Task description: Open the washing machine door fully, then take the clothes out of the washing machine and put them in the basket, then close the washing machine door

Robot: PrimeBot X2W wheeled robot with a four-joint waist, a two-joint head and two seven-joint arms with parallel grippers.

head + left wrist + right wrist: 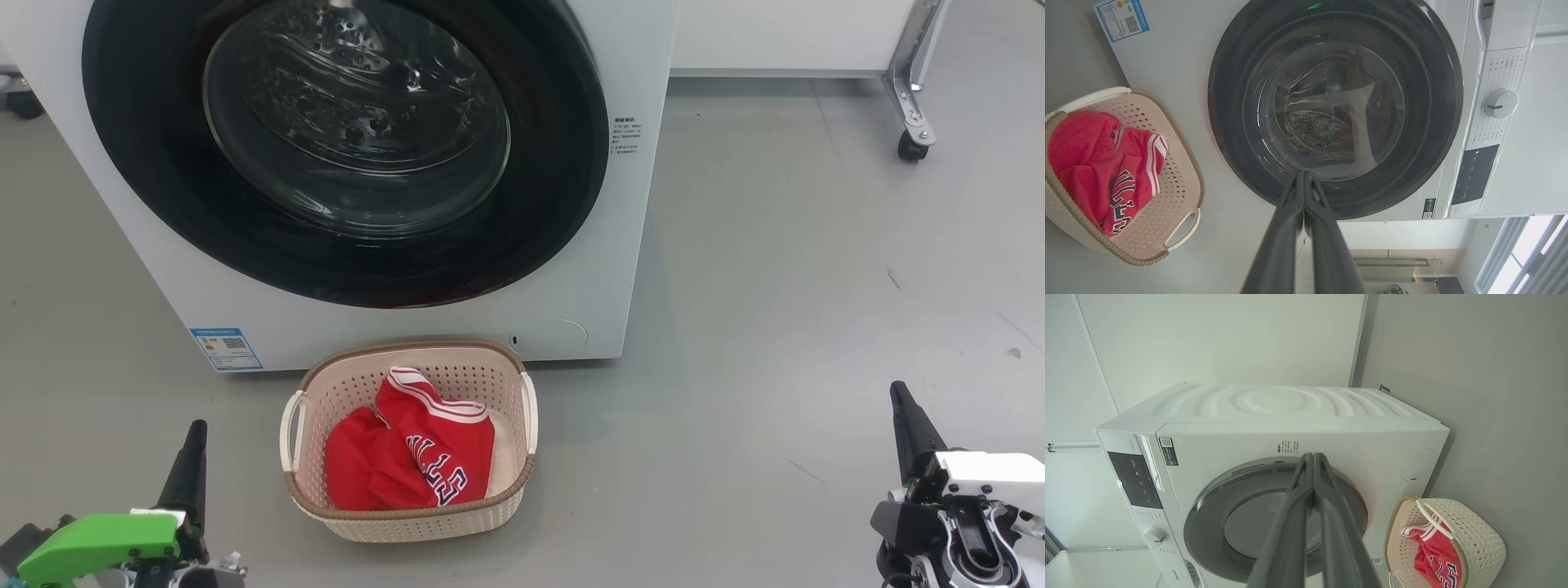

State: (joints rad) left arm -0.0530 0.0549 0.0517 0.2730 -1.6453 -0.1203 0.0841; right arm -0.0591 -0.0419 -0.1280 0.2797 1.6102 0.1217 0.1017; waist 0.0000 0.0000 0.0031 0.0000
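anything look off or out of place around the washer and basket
Nothing stands out. The washing machine door sits closed against the washing machine, and the red jersey lies crumpled but wholly inside the basket, upright on the floor.

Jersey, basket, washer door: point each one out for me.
red jersey (469,445): head view, on the red fabric beside the lettering.
basket (473,384): head view, on the rear perforated wall.
washing machine door (359,122): head view, on the glass bowl centre.

Bare test lab — washing machine (245,314) on grey floor (775,286), castered frame (913,90) nearby.
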